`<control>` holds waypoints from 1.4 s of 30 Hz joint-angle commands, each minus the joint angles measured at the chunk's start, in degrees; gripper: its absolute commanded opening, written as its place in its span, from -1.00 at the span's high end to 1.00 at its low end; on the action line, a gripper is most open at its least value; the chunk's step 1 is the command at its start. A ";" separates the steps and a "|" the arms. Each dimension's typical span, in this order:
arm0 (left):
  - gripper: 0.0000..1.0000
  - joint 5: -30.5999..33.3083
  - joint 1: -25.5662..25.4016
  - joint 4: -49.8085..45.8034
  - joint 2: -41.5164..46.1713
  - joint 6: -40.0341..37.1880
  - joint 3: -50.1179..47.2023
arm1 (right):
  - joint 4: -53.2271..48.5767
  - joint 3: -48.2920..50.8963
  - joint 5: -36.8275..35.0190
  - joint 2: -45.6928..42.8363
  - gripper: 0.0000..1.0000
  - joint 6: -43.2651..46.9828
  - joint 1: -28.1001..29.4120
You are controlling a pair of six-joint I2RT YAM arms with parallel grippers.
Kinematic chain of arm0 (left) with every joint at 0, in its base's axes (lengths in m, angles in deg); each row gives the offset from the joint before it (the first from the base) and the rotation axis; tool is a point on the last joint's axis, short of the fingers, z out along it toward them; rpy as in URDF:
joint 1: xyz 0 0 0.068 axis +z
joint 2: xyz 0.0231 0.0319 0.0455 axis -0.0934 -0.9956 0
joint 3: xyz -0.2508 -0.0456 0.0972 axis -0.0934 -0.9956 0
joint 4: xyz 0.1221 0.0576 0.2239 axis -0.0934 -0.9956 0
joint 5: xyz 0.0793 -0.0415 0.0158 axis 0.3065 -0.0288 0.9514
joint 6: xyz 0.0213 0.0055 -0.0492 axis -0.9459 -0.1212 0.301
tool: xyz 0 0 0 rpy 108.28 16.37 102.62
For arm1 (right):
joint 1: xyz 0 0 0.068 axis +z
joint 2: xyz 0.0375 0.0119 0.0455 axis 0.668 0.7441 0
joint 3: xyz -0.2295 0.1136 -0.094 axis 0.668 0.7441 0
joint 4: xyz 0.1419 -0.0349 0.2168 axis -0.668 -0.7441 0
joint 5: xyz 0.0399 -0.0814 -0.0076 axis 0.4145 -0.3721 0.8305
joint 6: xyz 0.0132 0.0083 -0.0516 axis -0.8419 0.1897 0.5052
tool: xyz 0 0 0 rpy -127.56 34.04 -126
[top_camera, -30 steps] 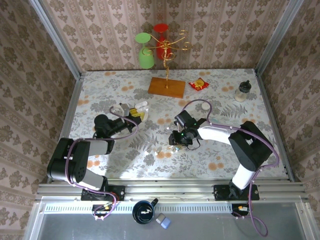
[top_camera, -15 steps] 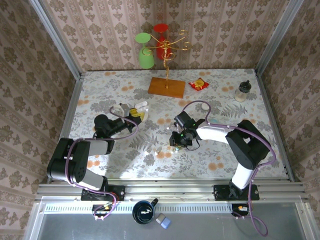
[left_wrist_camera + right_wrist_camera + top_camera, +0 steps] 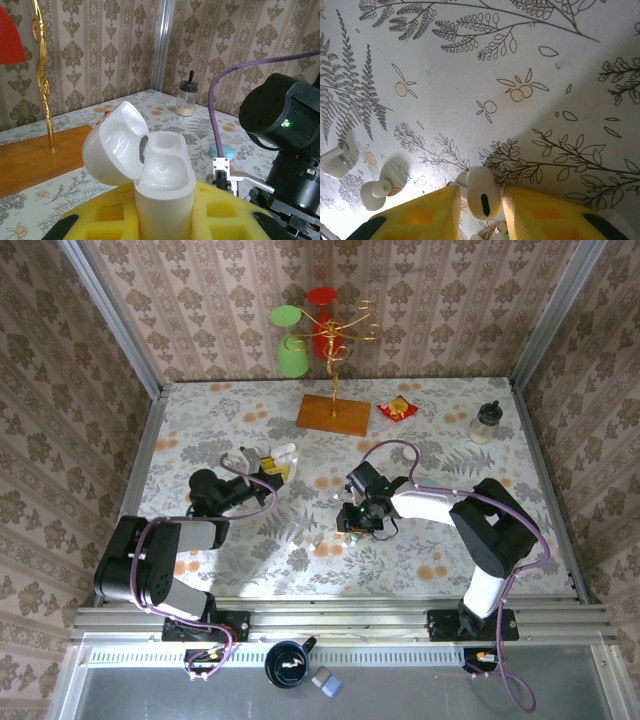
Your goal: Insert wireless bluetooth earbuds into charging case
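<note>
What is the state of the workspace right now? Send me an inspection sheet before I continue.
Surface: floral tablecloth, flat, no spill seen.
Job's things: charging case upright, lid open; one earbud between the fingers of the right tool; second earbud and third earbud loose on the cloth beside it.
Clutter: cup stand, red packet, small bottle at the back.
Grippers: left tool shut on the charging case; right tool straddles the earbud, grip unclear.
Cables: purple cable arcs in the air by the right arm.
Surroundings: patterned wallpaper, metal frame post.
</note>
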 commanded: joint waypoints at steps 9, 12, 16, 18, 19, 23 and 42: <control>1.00 -0.38 -0.39 -0.04 -0.46 -1.85 -0.16 | 3.84 0.67 -0.41 2.17 0.50 0.01 -0.17; 1.00 -0.47 -0.44 -0.74 -0.70 -2.37 0.10 | 2.70 0.24 -1.48 2.54 0.58 2.02 -0.14; 1.00 -0.75 -0.39 -1.93 -0.73 -2.83 0.28 | 1.82 -0.29 -2.78 2.12 0.59 7.36 -0.18; 1.00 -0.93 -0.60 -3.08 -0.53 -3.32 0.41 | 1.73 -0.21 -4.01 0.78 0.59 11.55 -0.23; 1.00 -0.90 -0.68 -3.72 -0.41 -3.55 0.37 | 1.64 -0.14 -4.77 -0.30 0.59 14.22 -0.20; 1.00 -1.09 -1.53 -5.97 0.29 -4.56 0.28 | 1.70 0.62 -10.96 -5.77 0.58 23.58 -0.15; 1.00 -11.02 -7.31 -34.24 3.09 -16.57 7.93 | 4.33 1.88 -21.93 -29.00 0.58 63.03 3.79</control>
